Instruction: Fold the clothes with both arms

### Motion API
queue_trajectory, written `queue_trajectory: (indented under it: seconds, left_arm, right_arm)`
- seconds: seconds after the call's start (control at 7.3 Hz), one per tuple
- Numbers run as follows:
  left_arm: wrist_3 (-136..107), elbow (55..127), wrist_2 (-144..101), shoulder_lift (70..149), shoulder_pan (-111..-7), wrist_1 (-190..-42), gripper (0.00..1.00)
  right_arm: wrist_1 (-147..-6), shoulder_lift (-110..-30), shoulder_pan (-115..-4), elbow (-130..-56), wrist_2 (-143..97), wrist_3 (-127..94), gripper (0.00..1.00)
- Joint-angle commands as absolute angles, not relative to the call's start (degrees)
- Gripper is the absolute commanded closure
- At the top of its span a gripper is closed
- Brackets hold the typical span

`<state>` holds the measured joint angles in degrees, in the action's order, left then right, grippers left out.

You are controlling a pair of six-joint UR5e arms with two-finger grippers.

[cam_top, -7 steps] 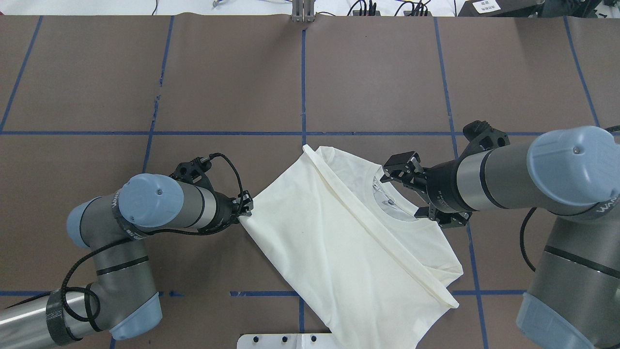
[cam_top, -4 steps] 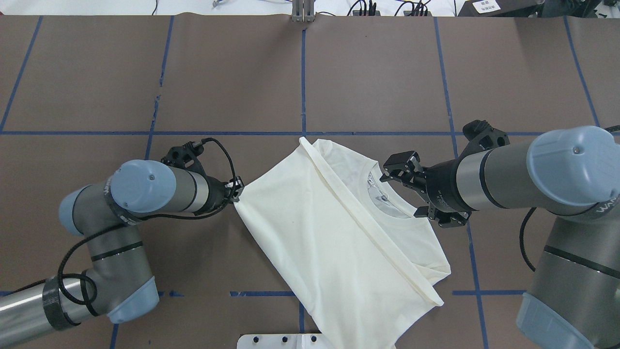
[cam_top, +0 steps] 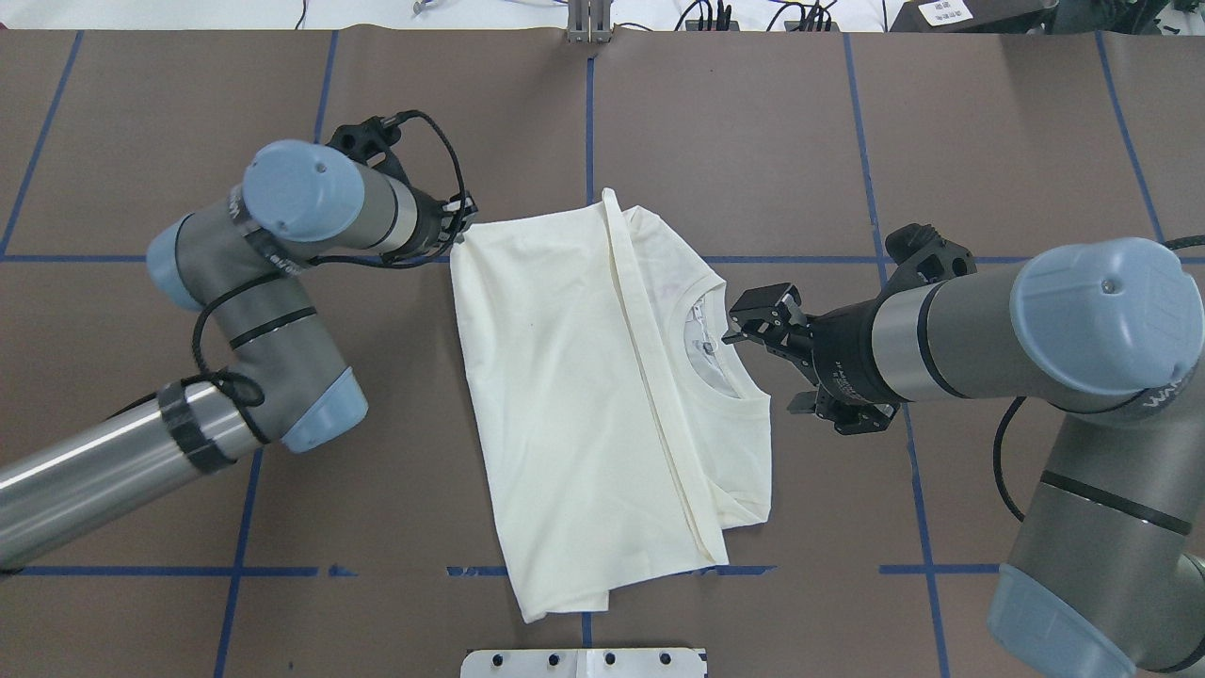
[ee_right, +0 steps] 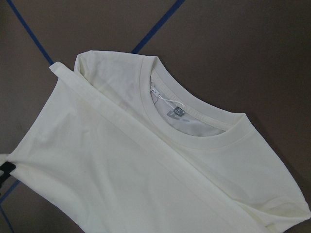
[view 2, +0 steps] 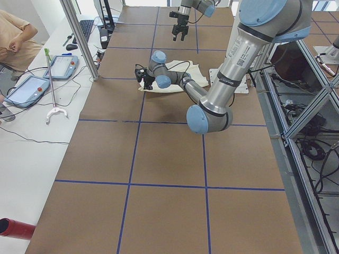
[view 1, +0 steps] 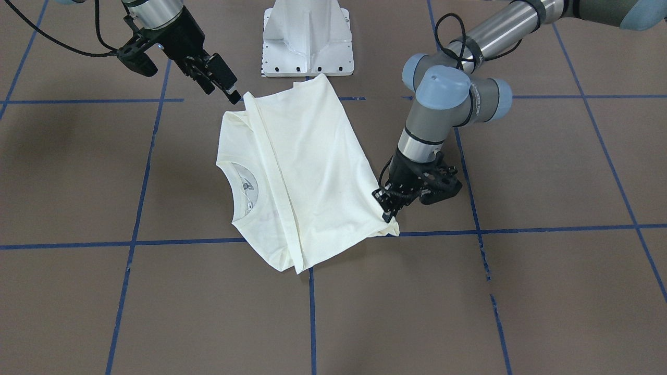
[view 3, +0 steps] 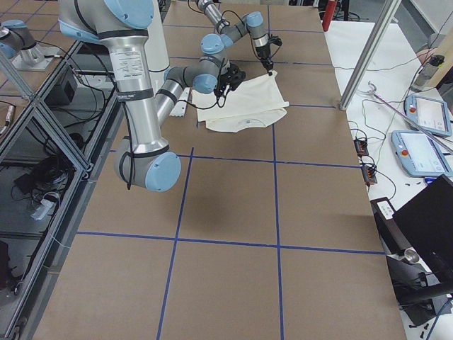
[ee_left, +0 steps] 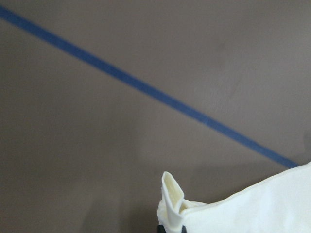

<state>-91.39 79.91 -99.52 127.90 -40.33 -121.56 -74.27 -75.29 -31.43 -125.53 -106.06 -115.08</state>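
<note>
Overhead exterior: shirt [cam_top: 565, 395] lies part-folded on table [cam_top: 753, 141], centre. L gripper [cam_top: 460, 233] clenched on its far left corner; R gripper [cam_top: 763, 369] spread wide, empty, by collar [cam_top: 730, 400].

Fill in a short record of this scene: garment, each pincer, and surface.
Garment: cream shirt, partly folded, lying flat, collar showing
Left pincer: shut on a shirt corner
Right pincer: open, near the collar, holding nothing
Surface: brown table with blue tape lines
</note>
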Motion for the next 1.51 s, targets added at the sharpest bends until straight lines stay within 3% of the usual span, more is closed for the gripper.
queue_trajectory:
  seconds: [0.0, 0.14, 0.27, 0.41, 0.55, 0.82, 1.37]
  left_arm:
    - [-90.2, 62.6, -99.4, 137.8, -44.7, -130.6, 1.00]
    - [-88.7, 59.3, -99.5, 139.5, -46.1, -132.3, 1.00]
    - [-87.0, 59.2, -99.7, 139.5, -47.0, -132.4, 0.91]
    - [-86.8, 59.5, -99.8, 139.5, -47.7, -132.4, 0.68]
    - [-86.7, 63.3, -103.0, 137.9, -48.8, -132.5, 0.57]
    - [-86.6, 77.3, -109.8, 127.4, -49.9, -131.8, 0.57]
    - [-86.7, 80.0, -109.7, 125.0, -50.0, -131.7, 0.57]
  right_arm:
    - [-65.3, -74.4, -31.2, -121.8, -105.5, -115.3, 0.00]
    - [-65.0, -72.5, -30.9, -120.4, -105.6, -115.4, 0.00]
    - [-65.1, -72.1, -30.5, -119.5, -105.7, -115.0, 0.00]
    - [-65.2, -71.9, -28.3, -118.3, -105.5, -114.6, 0.00]
    - [-66.8, -69.9, -26.3, -115.7, -103.1, -113.8, 0.00]
    - [-74.0, -64.5, -23.2, -110.6, -102.2, -99.6, 0.00]
    - [-89.9, -50.7, -21.3, -97.3, -100.9, -74.2, 0.00]
